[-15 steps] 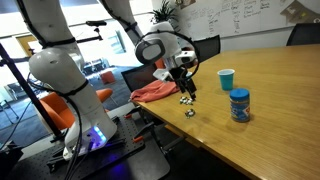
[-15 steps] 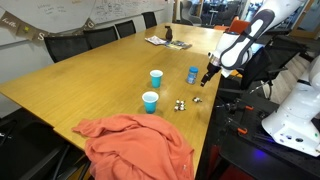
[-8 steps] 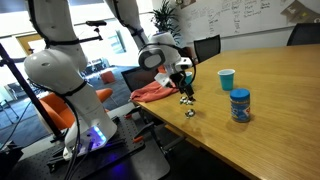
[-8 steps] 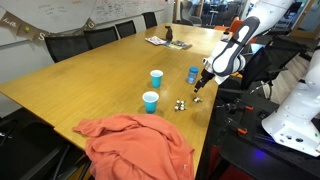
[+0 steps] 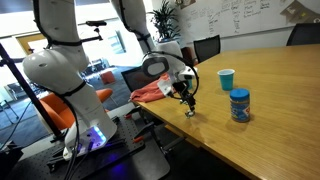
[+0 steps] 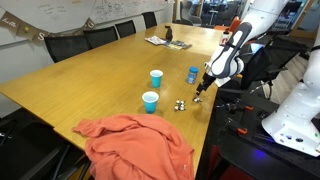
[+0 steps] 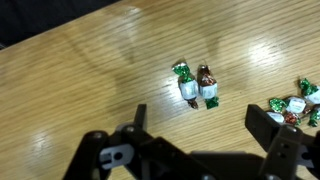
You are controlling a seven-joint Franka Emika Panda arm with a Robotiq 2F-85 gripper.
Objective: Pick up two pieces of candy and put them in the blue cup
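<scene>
Two wrapped candies lie side by side on the wooden table, just ahead of my gripper in the wrist view. A second cluster of candies lies at the right edge. The gripper is open and empty, low over the table near the candies, as both exterior views show. Candies show as small specks. Two blue cups stand further in on the table; in an exterior view only one blue cup shows.
A blue-lidded jar stands near the candies. An orange cloth lies at the table corner. The table edge is close to the gripper. Chairs line the far side.
The gripper has moved down toward the table and closer to the candies. The candies, cups and jar have not moved.
</scene>
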